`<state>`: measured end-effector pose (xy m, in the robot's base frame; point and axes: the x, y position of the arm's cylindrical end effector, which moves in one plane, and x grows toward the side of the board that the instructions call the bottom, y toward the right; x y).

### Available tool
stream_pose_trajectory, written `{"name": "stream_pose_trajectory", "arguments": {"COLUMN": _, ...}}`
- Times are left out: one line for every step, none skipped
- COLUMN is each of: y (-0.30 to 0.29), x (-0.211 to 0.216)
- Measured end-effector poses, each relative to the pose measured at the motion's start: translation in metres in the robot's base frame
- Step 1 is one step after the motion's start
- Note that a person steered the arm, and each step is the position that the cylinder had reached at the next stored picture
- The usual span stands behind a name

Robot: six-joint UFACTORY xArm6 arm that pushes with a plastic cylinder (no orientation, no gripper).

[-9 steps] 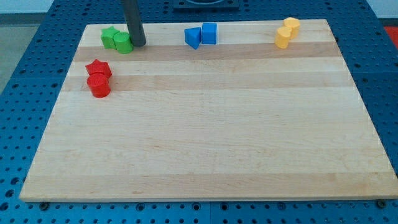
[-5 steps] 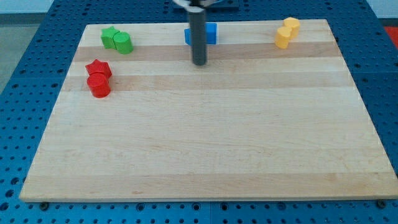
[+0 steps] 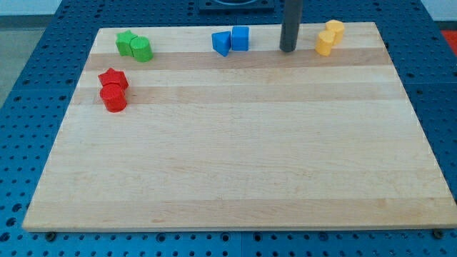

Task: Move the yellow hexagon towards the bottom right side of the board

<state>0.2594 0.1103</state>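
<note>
Two yellow blocks sit touching at the board's top right. The upper one (image 3: 334, 29) looks like the yellow hexagon; the lower one (image 3: 324, 44) is a yellow block whose shape I cannot make out. My tip (image 3: 288, 50) stands on the board just left of the yellow pair, a short gap away, touching neither. It is to the right of the blue blocks.
A blue triangular block (image 3: 221, 43) and a blue cube (image 3: 240, 38) sit at the top middle. A green star (image 3: 126, 41) and green cylinder (image 3: 142, 50) sit at the top left. A red star (image 3: 113, 78) and red cylinder (image 3: 113, 98) lie below them.
My tip has moved from beside the green blocks at the top left, past the blue blocks, to just left of the yellow pair. No block has moved.
</note>
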Motion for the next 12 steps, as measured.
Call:
{"name": "stream_pose_trajectory", "arguments": {"y": 0.009, "x": -0.021}}
{"name": "stream_pose_trajectory", "arguments": {"y": 0.013, "x": -0.044}}
{"name": "stream_pose_trajectory", "arguments": {"y": 0.021, "x": -0.063}}
{"name": "stream_pose_trajectory", "arguments": {"y": 0.055, "x": -0.068}}
{"name": "stream_pose_trajectory", "arguments": {"y": 0.095, "x": -0.068}}
{"name": "stream_pose_trajectory", "arguments": {"y": 0.108, "x": -0.068}}
{"name": "stream_pose_trajectory", "arguments": {"y": 0.108, "x": -0.068}}
{"name": "stream_pose_trajectory", "arguments": {"y": 0.108, "x": -0.065}}
{"name": "stream_pose_trajectory", "arguments": {"y": 0.108, "x": -0.058}}
{"name": "stream_pose_trajectory", "arguments": {"y": 0.108, "x": -0.053}}
{"name": "stream_pose_trajectory", "arguments": {"y": 0.107, "x": -0.052}}
{"name": "stream_pose_trajectory", "arguments": {"y": 0.106, "x": -0.043}}
